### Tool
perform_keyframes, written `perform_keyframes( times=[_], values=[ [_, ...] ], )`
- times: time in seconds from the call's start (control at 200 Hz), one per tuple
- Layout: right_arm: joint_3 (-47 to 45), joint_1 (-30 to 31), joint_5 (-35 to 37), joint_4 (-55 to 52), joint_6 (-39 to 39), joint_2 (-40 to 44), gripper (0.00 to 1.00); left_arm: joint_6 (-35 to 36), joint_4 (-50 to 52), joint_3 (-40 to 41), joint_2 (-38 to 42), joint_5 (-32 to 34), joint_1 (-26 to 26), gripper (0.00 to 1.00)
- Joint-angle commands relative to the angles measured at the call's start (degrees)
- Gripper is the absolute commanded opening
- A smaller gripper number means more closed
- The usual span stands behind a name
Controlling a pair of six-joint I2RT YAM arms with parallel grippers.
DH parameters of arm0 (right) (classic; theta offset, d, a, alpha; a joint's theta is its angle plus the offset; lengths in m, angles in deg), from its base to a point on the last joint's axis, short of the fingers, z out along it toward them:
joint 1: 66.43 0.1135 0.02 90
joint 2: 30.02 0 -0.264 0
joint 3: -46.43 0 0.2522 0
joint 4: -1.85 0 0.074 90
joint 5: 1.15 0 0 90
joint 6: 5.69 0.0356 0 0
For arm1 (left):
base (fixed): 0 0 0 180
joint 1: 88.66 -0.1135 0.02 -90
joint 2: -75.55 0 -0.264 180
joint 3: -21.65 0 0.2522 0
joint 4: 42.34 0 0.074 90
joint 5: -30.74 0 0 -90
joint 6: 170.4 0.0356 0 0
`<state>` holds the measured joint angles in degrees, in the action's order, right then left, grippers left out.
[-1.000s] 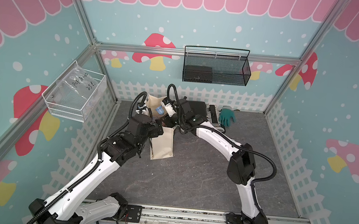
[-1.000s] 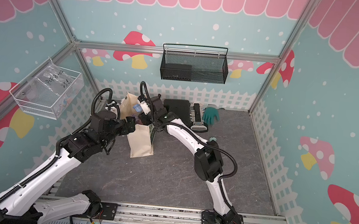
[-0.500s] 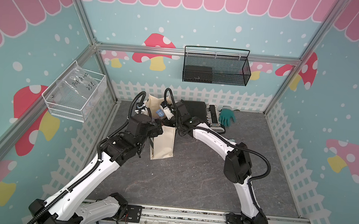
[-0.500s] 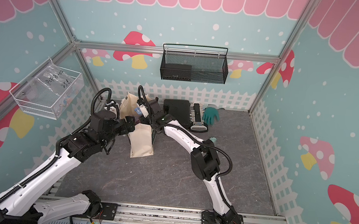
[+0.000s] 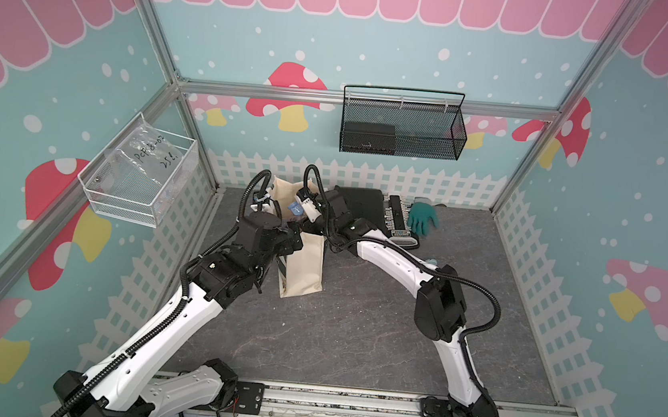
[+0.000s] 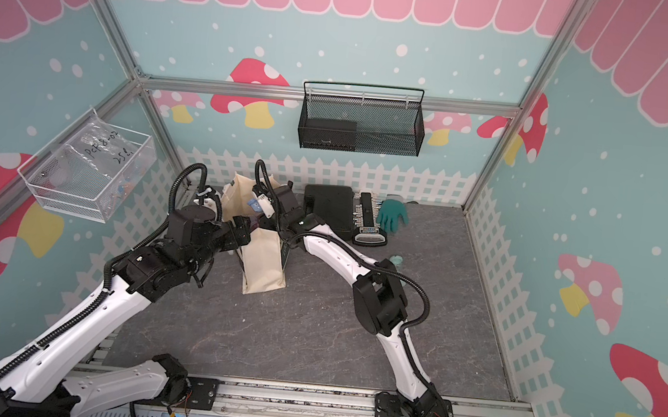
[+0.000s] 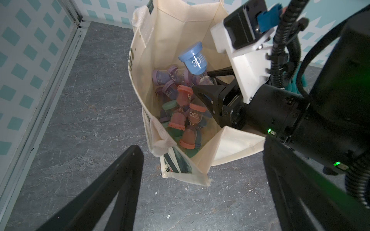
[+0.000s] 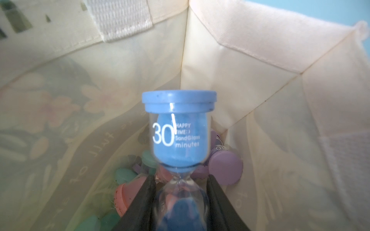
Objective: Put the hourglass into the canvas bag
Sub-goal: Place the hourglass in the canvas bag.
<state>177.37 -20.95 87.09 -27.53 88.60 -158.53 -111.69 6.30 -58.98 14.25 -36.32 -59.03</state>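
right claw (image 8: 180, 181) moved hourglass (image 8: 179, 130) into canvas bag (image 7: 170, 30)

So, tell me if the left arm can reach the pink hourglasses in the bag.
Probably not: the right end effector, shut on the blue hourglass, crowds the canvas bag's mouth above the pink hourglasses; the open left end effector hangs outside.

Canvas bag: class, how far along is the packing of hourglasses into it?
Done: pink hourglasses and purple hourglasses already lie at the bottom of the bag. In hand: the right gripper is shut on the blue hourglass at its lower bulb, inside the bag above the pile. Left: open the jaws to drop it.
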Motion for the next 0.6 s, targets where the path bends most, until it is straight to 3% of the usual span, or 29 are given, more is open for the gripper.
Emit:
perform_keyframes(
  times=[0.0, 0.595],
  values=[
    [-0.61, 1.19, -0.16, -2.25, -2.27, -3.52, 0.38, -0.35, -0.29, -0.78, -0.03, -0.35, -0.36, 0.92],
    [-0.49, 1.47, -0.37, -1.52, -2.34, 0.61, 0.50, -0.17, 1.15, -3.23, -0.14, -1.12, -0.36, 0.92]
  ],
)
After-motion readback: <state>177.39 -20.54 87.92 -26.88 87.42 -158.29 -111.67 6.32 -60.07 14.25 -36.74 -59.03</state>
